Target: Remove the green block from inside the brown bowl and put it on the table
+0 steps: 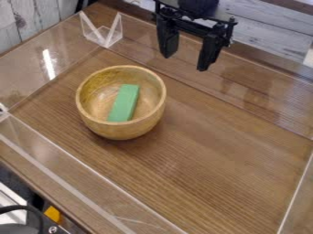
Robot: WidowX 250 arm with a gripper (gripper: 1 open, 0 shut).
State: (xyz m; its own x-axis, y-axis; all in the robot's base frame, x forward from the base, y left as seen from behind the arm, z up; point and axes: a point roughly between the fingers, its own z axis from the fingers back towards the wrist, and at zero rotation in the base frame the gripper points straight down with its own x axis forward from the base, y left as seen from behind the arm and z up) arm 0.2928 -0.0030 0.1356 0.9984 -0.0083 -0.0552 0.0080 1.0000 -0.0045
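Observation:
A bright green block (124, 102) lies flat inside the light-brown wooden bowl (121, 123), slightly left of the bowl's centre and angled along its length. The bowl stands on the dark wood-grain table (221, 155), left of the middle. My black gripper (191, 47) hangs at the back of the table, up and to the right of the bowl and well apart from it. Its fingers (208, 53) point down and stand wide open with nothing between them.
Clear plastic walls (73, 174) edge the table at the front, left and right. A clear plastic corner piece (102, 29) stands at the back left. Cables and a yellow-marked part (37, 219) lie outside the front-left wall.

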